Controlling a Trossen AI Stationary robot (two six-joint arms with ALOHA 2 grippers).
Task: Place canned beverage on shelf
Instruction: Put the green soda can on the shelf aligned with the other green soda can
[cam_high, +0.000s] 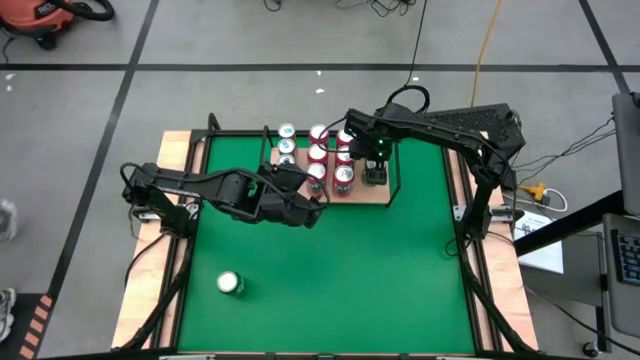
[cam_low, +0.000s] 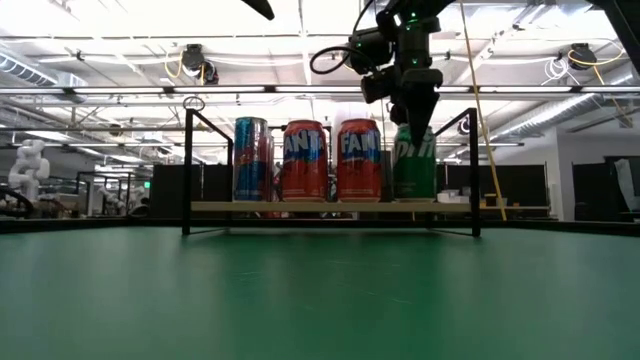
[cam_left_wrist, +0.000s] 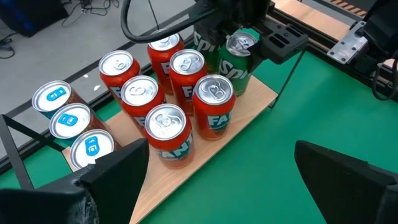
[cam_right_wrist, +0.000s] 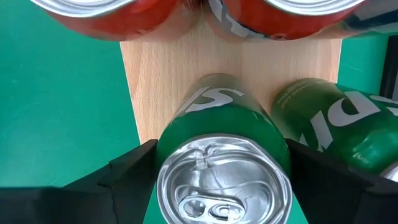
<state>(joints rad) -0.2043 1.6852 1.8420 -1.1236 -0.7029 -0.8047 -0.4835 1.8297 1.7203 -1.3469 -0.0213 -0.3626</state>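
The shelf (cam_high: 378, 196) is a light-wood board in black rails at the mat's far middle. It carries several red cans (cam_left_wrist: 214, 106), blue-and-silver-topped cans (cam_left_wrist: 68, 121) and two green cans (cam_right_wrist: 329, 118). My right gripper (cam_high: 375, 168) hangs over the shelf's right end and is shut on one of the green canned beverages (cam_right_wrist: 221, 130), seen also in the low view (cam_low: 413, 165). My left gripper (cam_high: 315, 212) hovers open over the mat by the shelf's near left corner, with nothing between its fingers (cam_left_wrist: 118, 174). My right gripper pinches the green can's upper wall (cam_right_wrist: 163, 140), just below the top rim, between its two fingers (cam_right_wrist: 124, 177), one on each opposite side. The fingers come from above, pointing down. The can is upright, its base (cam_low: 413, 198) level with its neighbours' at the board.
One more can (cam_high: 231, 284) stands alone on the green mat (cam_high: 350, 280) near the front left. Black rails (cam_low: 187, 170) frame the shelf's sides and back. The mat's middle and right are bare.
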